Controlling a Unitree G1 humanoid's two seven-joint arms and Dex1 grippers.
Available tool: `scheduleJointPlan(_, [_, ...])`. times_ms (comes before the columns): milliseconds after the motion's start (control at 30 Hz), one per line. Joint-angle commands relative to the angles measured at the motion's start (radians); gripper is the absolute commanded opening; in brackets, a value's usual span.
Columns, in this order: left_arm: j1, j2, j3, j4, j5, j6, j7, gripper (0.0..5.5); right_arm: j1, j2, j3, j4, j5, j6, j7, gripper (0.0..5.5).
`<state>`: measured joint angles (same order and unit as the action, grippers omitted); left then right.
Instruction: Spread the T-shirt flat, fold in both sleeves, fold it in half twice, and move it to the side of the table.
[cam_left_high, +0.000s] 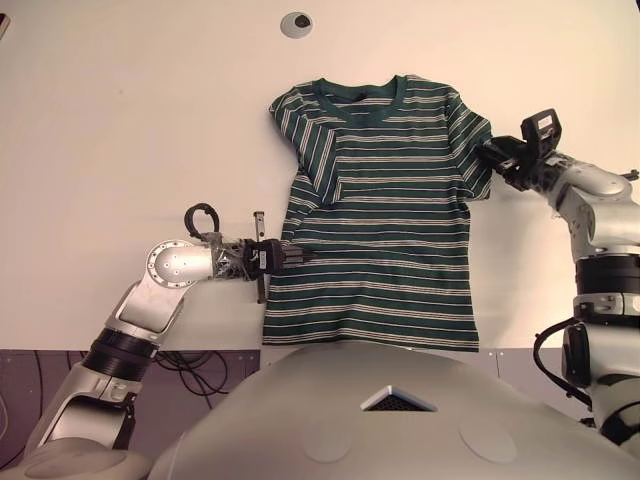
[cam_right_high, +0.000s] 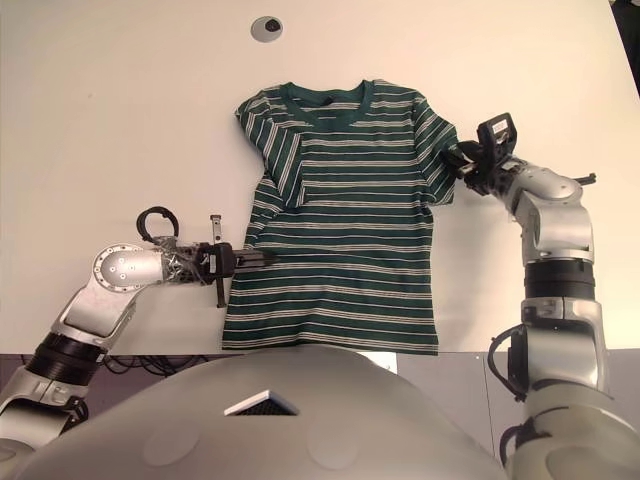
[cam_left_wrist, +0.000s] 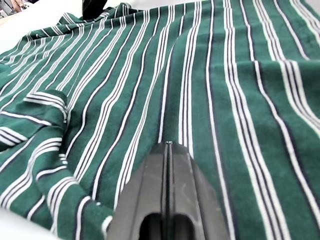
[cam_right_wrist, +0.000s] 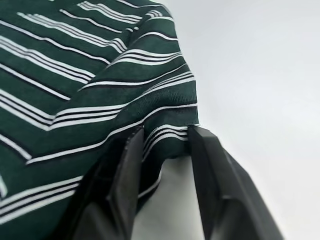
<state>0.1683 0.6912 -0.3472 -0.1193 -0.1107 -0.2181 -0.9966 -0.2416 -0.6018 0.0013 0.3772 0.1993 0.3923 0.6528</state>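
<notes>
A green T-shirt (cam_left_high: 385, 220) with white stripes lies face up on the white table (cam_left_high: 120, 120), collar at the far side. Its left sleeve (cam_left_high: 305, 140) is folded inward over the chest; the right sleeve (cam_left_high: 478, 150) still lies outward. My left gripper (cam_left_high: 300, 256) is shut, its tip lying over the shirt's left edge near the waist, with no cloth seen between the fingers (cam_left_wrist: 150, 200). My right gripper (cam_left_high: 492, 155) is open at the right sleeve, and the sleeve hem (cam_right_wrist: 165, 107) sits between its two fingers.
A small round grey disc (cam_left_high: 296, 24) is set in the table beyond the collar. The table's front edge (cam_left_high: 60, 347) runs just below the shirt's hem, with cables (cam_left_high: 185, 362) beneath it at the left. Bare tabletop lies on both sides of the shirt.
</notes>
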Motion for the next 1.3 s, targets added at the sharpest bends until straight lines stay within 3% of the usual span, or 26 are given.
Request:
scheduleJointPlan(33, [0.018,0.007,0.014,-0.020,-0.007,0.007,-0.001,0.00,0.030,0.004,0.017,0.044,-0.030,0.027,0.008,0.88])
scheduleJointPlan(200, [0.027,0.000,0.019,-0.041,-0.029,0.009,-0.003,0.00,0.025,0.015,0.015,0.050,-0.031,0.012,0.011,0.04])
scheduleJointPlan(500, [0.023,-0.001,-0.008,0.005,0.021,0.015,0.000,0.00,-0.001,0.054,0.004,-0.088,-0.003,-0.007,0.006,0.04])
scheduleJointPlan(1167, [-0.004,-0.068,-0.134,0.164,0.153,0.004,0.055,0.00,-0.039,0.202,0.160,-0.228,-0.052,0.110,-0.012,0.04])
scheduleJointPlan(1300, [-0.005,-0.065,-0.145,0.180,0.153,-0.004,0.067,0.00,-0.036,0.205,0.157,-0.245,-0.037,0.137,-0.002,0.86])
